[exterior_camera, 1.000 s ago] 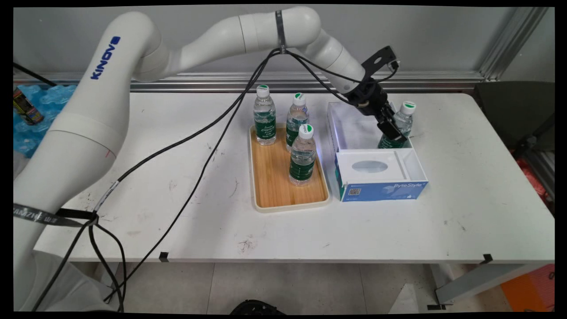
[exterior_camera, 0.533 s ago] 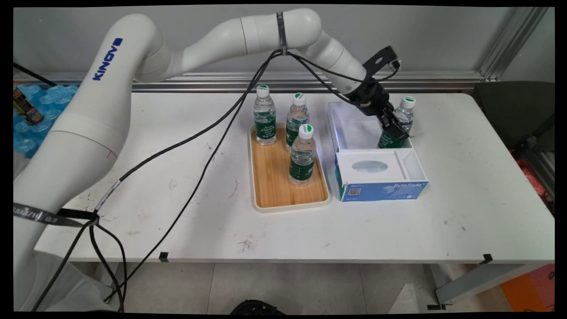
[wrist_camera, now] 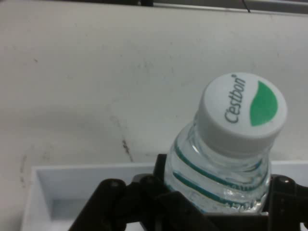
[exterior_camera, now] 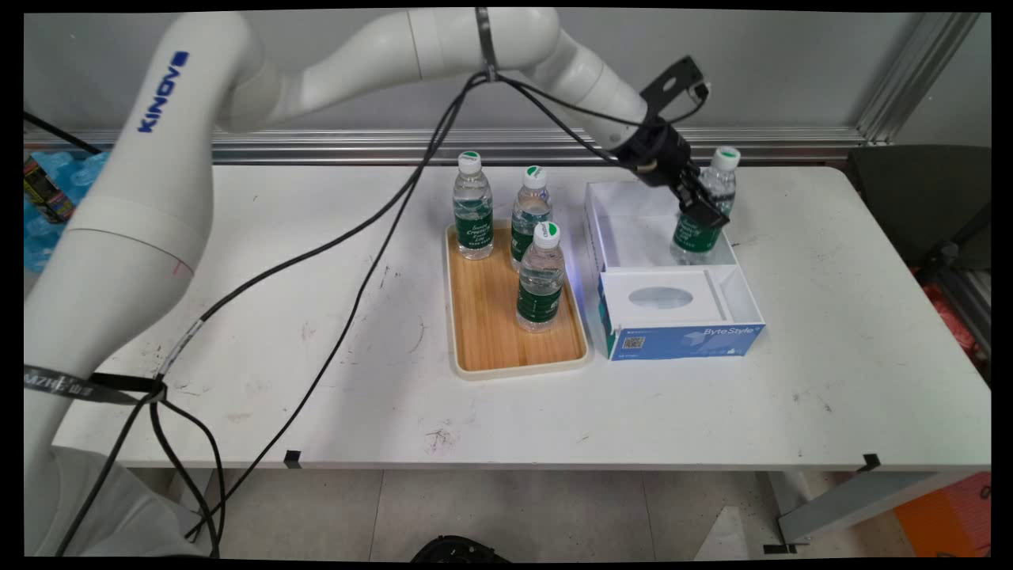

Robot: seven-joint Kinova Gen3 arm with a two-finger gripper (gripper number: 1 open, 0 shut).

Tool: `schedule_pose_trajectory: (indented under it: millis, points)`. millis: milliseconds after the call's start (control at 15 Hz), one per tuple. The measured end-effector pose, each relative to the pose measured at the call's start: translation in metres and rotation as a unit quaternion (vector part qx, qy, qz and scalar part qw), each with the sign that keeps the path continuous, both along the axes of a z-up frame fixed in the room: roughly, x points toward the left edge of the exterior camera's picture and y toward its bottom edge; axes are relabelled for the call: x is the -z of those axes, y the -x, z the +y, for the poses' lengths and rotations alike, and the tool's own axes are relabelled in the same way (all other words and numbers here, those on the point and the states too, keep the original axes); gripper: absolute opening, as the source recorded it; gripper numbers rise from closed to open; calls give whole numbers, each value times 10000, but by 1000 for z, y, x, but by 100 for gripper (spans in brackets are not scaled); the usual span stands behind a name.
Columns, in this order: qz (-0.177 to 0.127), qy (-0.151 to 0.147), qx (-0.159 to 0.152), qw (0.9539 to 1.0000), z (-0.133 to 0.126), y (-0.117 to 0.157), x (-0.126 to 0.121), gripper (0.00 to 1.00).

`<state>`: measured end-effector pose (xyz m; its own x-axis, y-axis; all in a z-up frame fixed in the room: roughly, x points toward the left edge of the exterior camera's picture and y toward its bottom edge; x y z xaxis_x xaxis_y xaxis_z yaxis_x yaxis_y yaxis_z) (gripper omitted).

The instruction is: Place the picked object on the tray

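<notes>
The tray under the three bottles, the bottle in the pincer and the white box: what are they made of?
The tray looks like bamboo or wood, matte with a fine grain, inside a cream rim, perhaps plastic. The bottle in the pincer looks like clear, glossy plastic with a green label and a white cap. The box looks like printed cardboard, though its thin white walls could be plastic.

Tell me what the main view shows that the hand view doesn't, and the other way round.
Only the main view shows the wooden tray with three upright bottles, and the blue-fronted compartment of the white box. Only the hand view shows the held bottle's cap lettering, Cestbon, with a green leaf mark. Both show the gripper shut on the bottle, above the box's open compartment, and the white table.
</notes>
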<state>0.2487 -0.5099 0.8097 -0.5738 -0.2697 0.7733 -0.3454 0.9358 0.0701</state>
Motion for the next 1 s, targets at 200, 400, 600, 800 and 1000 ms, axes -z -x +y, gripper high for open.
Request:
schedule_pose_trajectory:
  millis: [200, 400, 600, 800, 1000]
  points:
    - [16, 161, -48, 9999, 8, -8, -23, 0]
    - [33, 315, -87, 9995, 19, -17, -48, 0]
    - [57, 474, -141, 9988, 32, -26, -77, 0]
    - [93, 620, -218, 9978, 44, -36, -108, 0]
    - [109, 766, -378, 9963, 61, -54, -145, 0]
